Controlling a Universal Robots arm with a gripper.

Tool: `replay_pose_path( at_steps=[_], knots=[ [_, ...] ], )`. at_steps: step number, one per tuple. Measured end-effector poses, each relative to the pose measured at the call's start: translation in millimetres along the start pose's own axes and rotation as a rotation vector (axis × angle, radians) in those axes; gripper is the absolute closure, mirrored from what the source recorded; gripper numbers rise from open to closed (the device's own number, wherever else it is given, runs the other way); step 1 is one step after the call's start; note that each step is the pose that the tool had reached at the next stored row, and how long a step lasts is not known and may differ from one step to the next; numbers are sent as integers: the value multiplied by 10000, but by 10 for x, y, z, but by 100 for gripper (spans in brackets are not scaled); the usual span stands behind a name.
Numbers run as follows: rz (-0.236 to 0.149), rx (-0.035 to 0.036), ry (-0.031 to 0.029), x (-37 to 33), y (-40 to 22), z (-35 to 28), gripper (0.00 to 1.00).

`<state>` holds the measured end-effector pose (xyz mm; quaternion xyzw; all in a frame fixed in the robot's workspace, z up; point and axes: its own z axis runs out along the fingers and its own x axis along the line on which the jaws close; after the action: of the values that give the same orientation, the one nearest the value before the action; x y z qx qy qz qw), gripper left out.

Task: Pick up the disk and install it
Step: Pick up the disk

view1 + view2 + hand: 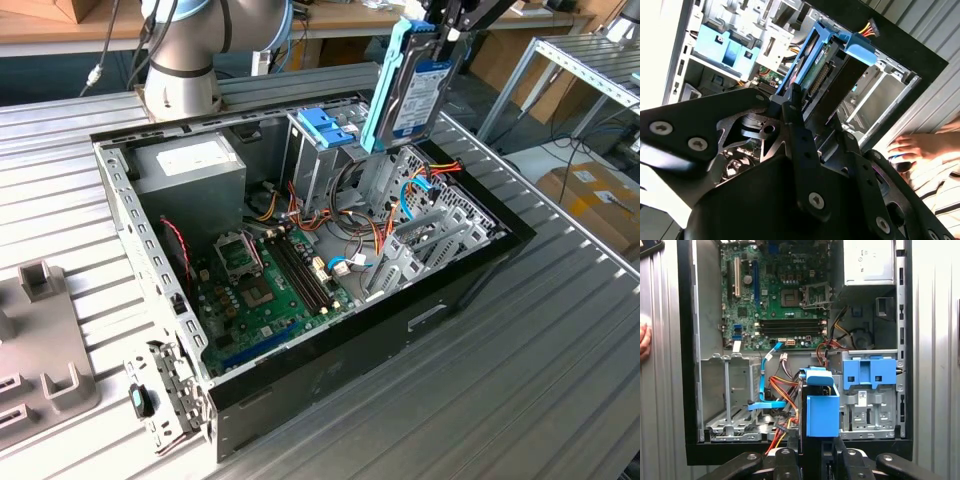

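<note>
The disk (412,88), a grey metal drive with a white-and-blue label in a light-blue carrier rail, hangs upright in the air above the far right part of the open computer case (470,270). My gripper (443,28) is shut on its upper end. In the second wrist view the disk (816,67) runs edge-on out from the black fingers (792,102) over the drive bays. In the first wrist view its blue carrier end (821,412) stands just above the gripper (812,452), between the empty metal bay (730,395) and the cage with the blue latch (869,374).
Inside the case lie the green motherboard (265,285), the grey power supply (192,168), loose cables (345,235) and the blue-latched cage (325,128). A person's hand (920,147) is off to the side, clear of the case. Grey fixtures (40,340) sit at the exterior view's left, the arm's base (185,60) behind.
</note>
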<state>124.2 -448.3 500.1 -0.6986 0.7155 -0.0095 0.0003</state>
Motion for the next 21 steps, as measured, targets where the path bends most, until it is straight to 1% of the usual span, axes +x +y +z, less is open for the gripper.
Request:
replay_pose_path(
  at_steps=[8, 10, 19, 21],
  knots=[
    [0, 0, 0, 115, -13, 2, 65],
    [0, 0, 0, 155, -18, 3, 65],
    [0, 0, -1, 294, -33, 5, 65],
    [0, 0, -2, 336, -37, 6, 65]
  ],
)
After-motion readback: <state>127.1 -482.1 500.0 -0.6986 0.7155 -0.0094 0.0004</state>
